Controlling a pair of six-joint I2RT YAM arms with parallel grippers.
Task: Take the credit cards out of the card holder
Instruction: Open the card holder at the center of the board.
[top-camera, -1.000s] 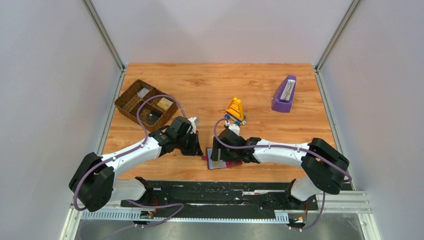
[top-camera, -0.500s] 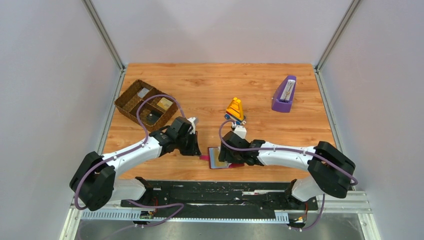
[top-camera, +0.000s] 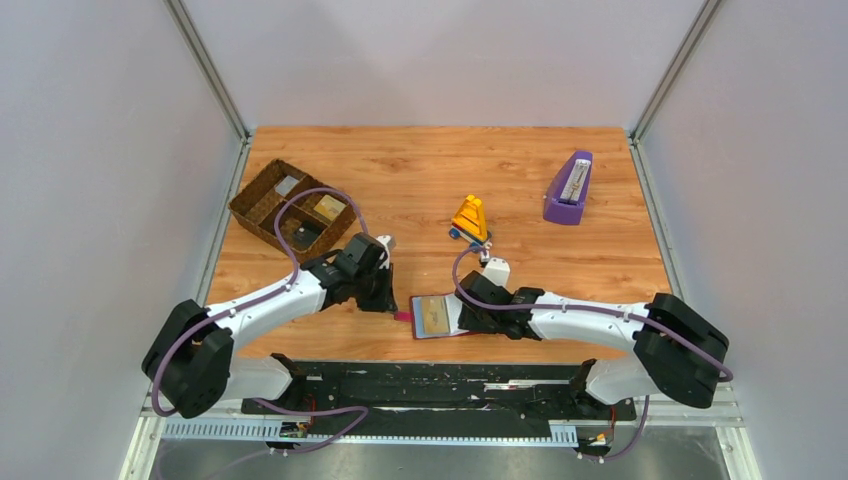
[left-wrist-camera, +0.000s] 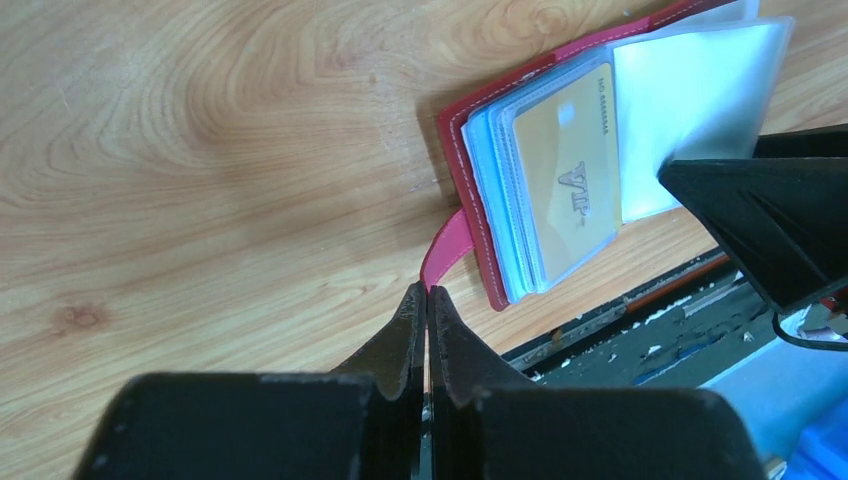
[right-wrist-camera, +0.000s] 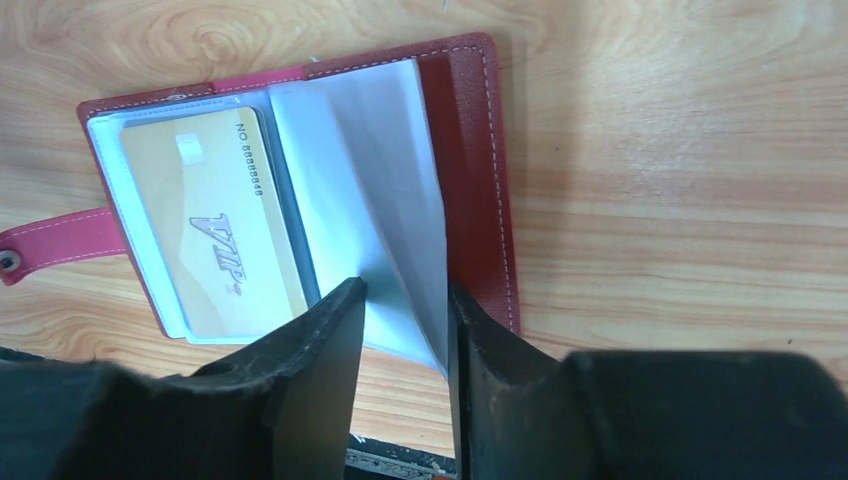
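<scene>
The dark red card holder (top-camera: 432, 332) lies open near the table's front edge, with a gold card (top-camera: 435, 313) showing in its grey-blue sleeves. My left gripper (top-camera: 393, 306) is shut on the holder's red snap tab (left-wrist-camera: 447, 248), its tips (left-wrist-camera: 427, 292) pinching the strap's end. The gold card (left-wrist-camera: 568, 180) sits in the top sleeve. My right gripper (top-camera: 464, 318) is at the holder's right side, jaws a little apart (right-wrist-camera: 405, 295), with a raised plastic sleeve (right-wrist-camera: 385, 200) standing between them, leaning on the right finger. The gold card (right-wrist-camera: 215, 220) lies left of it.
A brown wicker basket (top-camera: 292, 208) stands at the back left. A purple wedge stand (top-camera: 568, 188) is at the back right. A yellow cone-shaped toy (top-camera: 470, 218) sits just behind the right gripper. The black base rail (top-camera: 440, 375) runs in front of the holder's near edge.
My right gripper has moved to the right, uncovering the opened holder and the gold card and lifting a sleeve. The left gripper has stayed on the tab.
</scene>
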